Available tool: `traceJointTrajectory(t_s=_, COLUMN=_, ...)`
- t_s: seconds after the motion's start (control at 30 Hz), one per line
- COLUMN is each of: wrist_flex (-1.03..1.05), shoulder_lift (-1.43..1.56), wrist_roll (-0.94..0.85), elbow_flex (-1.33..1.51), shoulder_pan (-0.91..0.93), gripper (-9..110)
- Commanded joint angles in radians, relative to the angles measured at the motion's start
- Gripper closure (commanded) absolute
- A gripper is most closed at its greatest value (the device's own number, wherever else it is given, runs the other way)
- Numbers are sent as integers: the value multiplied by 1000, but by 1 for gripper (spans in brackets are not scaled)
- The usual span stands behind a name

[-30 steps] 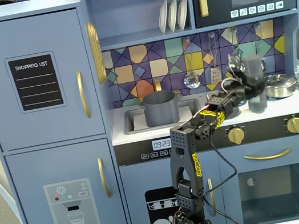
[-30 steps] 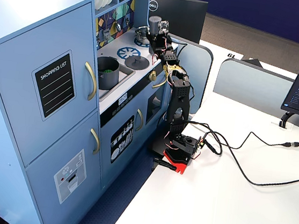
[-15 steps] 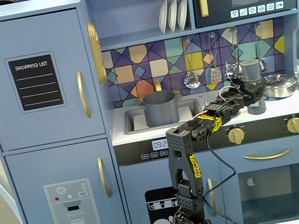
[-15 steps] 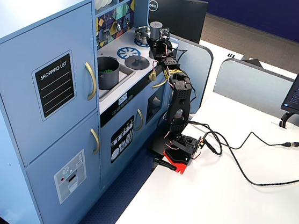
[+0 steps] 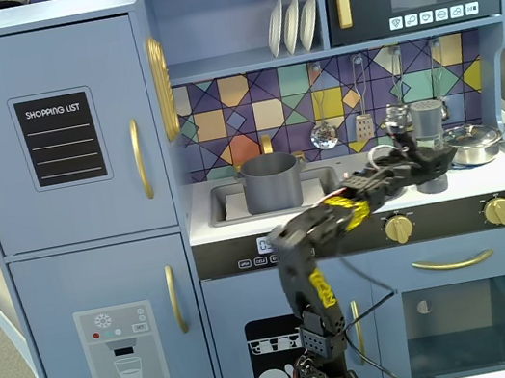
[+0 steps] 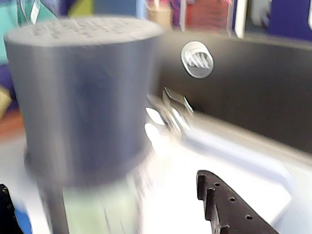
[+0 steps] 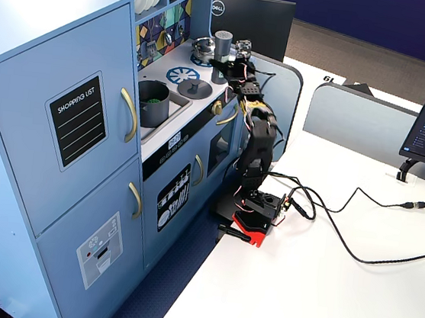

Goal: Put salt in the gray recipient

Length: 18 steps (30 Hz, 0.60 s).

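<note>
From my front-on fixed view, going left to right: the toy kitchen's fridge door with its shopping list board (image 5: pixel 60 139) fills the left. Next, the gray recipient (image 5: pixel 272 183) sits in the sink (image 5: pixel 226 203), upright, with a gold tap behind it. My arm rises from its base at the bottom middle and reaches up and right across the counter. The gripper (image 5: pixel 424 162) is at the salt (image 5: pixel 430 140), which stands upright on the right part of the counter, well apart from the recipient. Just right of the salt is a shiny steel pan (image 5: pixel 473 143).

In the wrist view, the salt's wide gray cap (image 6: pixel 83 97) takes up the left half of the picture, very close and blurred, with a pale green label (image 6: pixel 92 212) under it. One dark finger (image 6: pixel 226 207) shows at lower right and a sliver of another dark part at the lower left edge, so the salt lies between them. I cannot tell if the fingers press on it.

In the side fixed view, the recipient (image 7: pixel 153 102) sits in the sink to the left, a flat gray lid (image 7: pixel 194 88) lies on the stove ring, and further right the salt (image 7: pixel 222 46) stands at the counter's far end, the gripper (image 7: pixel 224 70) right at its lower part.
</note>
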Motion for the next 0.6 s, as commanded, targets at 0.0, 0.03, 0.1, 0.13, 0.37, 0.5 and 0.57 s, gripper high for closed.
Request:
traceJointTrajectory(t_s=0.0, wrist_flex=442, shoulder_lift=535, wrist_roll=-46, elbow_flex=172, shoulder_pan=-29, gripper=78)
traceJointTrajectory(t_s=0.03, wrist_flex=581, shoulder_lift=637, wrist_roll=-54, elbow_flex=215, shoulder_pan=-83, gripper=89)
traceJointTrajectory(t_s=0.1, wrist_flex=799, shoulder_lift=811, wrist_roll=-107, elbow_flex=322, shoulder_pan=-230, gripper=101)
traceJointTrajectory(t_s=0.13, wrist_flex=882, shoulder_lift=896, wrist_roll=-141, elbow_flex=391, shoulder_pan=-321, gripper=101)
traceJointTrajectory(t_s=0.37, wrist_flex=1138, shoulder_lift=1259, wrist_roll=-57, elbow_flex=871, shoulder_pan=-804, gripper=101)
traceJointTrajectory(t_s=0.5, wrist_flex=1117, shoulder_lift=1273, wrist_roll=6, elbow_flex=1052, shoulder_pan=-885, gripper=101)
traceJointTrajectory(t_s=0.57, wrist_flex=1088, shoulder_lift=1273, wrist_roll=-6, elbow_flex=1141, shoulder_pan=-884, gripper=101)
